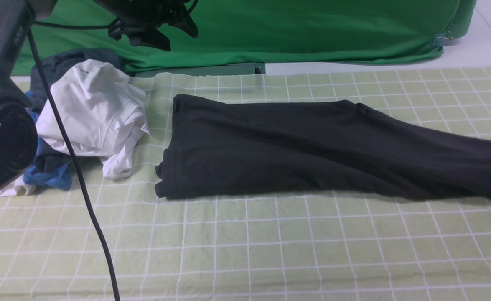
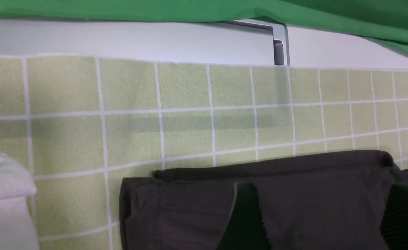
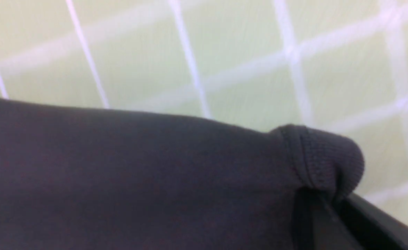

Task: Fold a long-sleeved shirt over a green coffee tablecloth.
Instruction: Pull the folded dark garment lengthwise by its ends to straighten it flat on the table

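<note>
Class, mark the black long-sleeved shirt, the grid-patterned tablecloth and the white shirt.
black long-sleeved shirt (image 1: 270, 150): front view, middle of its folded body.
grid-patterned tablecloth (image 1: 270, 251): front view, bare near part.
white shirt (image 1: 95, 113): front view, crumpled middle.

I'm seeing the green coffee tablecloth (image 1: 270, 251), checked with white lines, covering the white tabletop (image 1: 354, 67) almost to its far edge. The long-sleeved shirt (image 1: 291, 154) is lying folded lengthwise across the cloth's middle and running off to the right. At the left, a crumpled white shirt (image 1: 95, 113) is sitting piled with a blue garment (image 1: 49, 175) and 1 dark garment (image 1: 65, 62).
</note>
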Controlling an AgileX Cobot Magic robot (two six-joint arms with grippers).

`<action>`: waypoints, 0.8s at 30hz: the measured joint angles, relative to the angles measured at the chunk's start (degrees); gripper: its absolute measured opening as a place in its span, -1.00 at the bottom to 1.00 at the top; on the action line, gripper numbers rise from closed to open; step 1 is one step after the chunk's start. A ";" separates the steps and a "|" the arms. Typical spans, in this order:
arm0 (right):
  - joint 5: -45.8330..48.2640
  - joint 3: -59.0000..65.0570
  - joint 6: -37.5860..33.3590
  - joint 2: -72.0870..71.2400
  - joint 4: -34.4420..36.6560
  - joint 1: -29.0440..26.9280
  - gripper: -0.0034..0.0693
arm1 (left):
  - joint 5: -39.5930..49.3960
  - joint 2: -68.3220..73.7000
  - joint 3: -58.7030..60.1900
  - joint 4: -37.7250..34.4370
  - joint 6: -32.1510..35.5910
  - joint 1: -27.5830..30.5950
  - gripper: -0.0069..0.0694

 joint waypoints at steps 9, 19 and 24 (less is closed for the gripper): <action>-5.23 -4.58 -3.41 0.24 -0.30 0.00 -0.70 | 0.00 0.00 0.00 -8.42 0.75 -0.51 0.42; -6.11 -4.89 -2.38 2.30 -0.78 -0.06 0.43 | -0.38 -8.94 20.22 -3.76 3.76 -6.04 -0.04; -4.43 -4.96 -1.61 2.30 -0.78 -0.11 0.55 | 0.02 -18.97 37.62 3.79 4.45 -6.66 -0.06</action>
